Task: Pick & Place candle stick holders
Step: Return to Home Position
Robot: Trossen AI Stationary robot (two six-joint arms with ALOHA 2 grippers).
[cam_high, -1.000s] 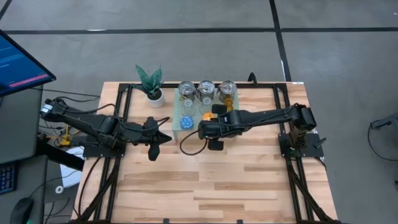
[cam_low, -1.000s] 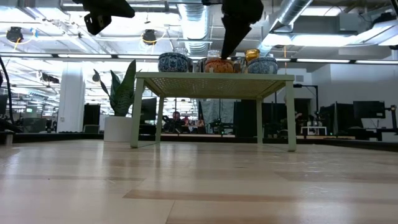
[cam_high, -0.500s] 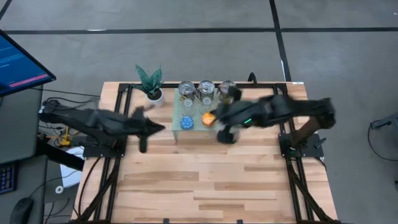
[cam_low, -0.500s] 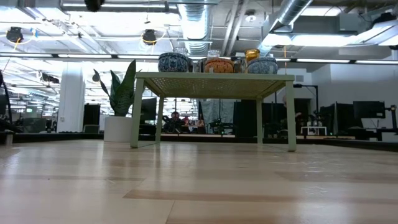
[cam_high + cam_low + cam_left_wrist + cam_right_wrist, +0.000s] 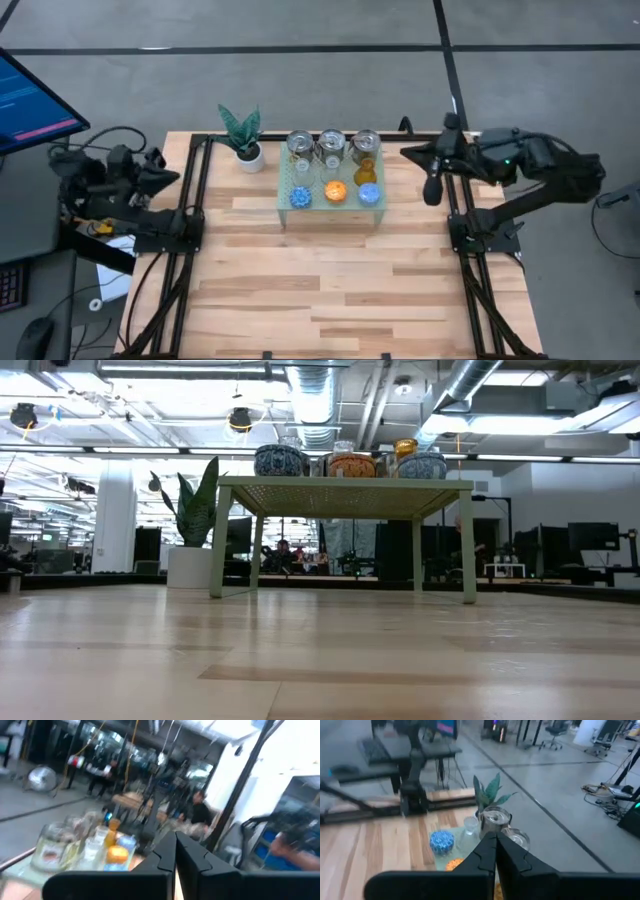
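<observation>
Nine candle stick holders stand by their bases on the pale green perforated stand (image 5: 283, 187). Three silver ones (image 5: 331, 145) are at the back. Two clear glass ones (image 5: 302, 168) and an amber one (image 5: 365, 170) are in the middle. Blue (image 5: 301, 197), orange (image 5: 335, 190) and blue (image 5: 369, 194) are in front. The low view shows the front row on the stand top (image 5: 352, 464). My left gripper (image 5: 176, 176) is drawn back past the table's left edge, shut and empty (image 5: 175, 855). My right gripper (image 5: 408, 153) hovers near the table's far right corner, shut and empty (image 5: 495, 847).
A green leafy plant in a white pot (image 5: 243, 137) stands left of the stand at the table's far side. Black frame rails (image 5: 190, 200) run along both side edges. The wooden tabletop (image 5: 330, 280) spreads in front of the stand. A monitor (image 5: 35, 100) is off the table's left.
My right gripper has left the orange holder on the stand and swung away toward the table's right edge. My left gripper has pulled back from beside the stand to beyond the table's left edge. The holders have stayed on the stand.
</observation>
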